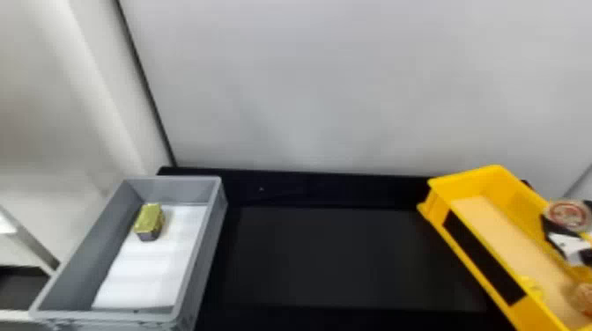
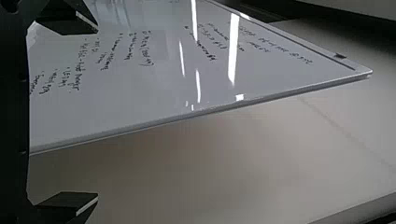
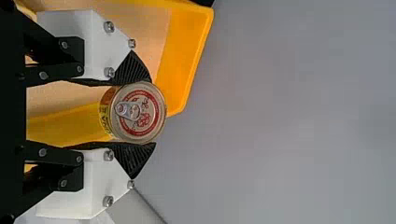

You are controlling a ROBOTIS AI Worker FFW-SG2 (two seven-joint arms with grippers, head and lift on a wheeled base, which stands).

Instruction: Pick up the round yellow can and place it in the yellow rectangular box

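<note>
At the right edge of the head view, my right gripper (image 1: pixel 567 225) holds the round can (image 1: pixel 568 213) over the right long wall of the yellow box (image 1: pixel 478 240). From the right wrist view, my right gripper (image 3: pixel 150 113) is shut on the sides of the can (image 3: pixel 140 113), whose pull-tab lid faces the camera. The yellow box (image 3: pixel 180 60) lies behind the can there. My left gripper (image 2: pixel 95 113) stands open with nothing between its fingers, in front of a whiteboard in the left wrist view.
A grey bin (image 1: pixel 216 220) at the left holds a yellow-topped rectangular can (image 1: pixel 149 220) on a white sheet. In the yellow box's near end lie another round can (image 1: pixel 583 298) and a small yellow item (image 1: pixel 531 287). A black table (image 1: pixel 343 259) spans between the containers; a pale wall rises behind.
</note>
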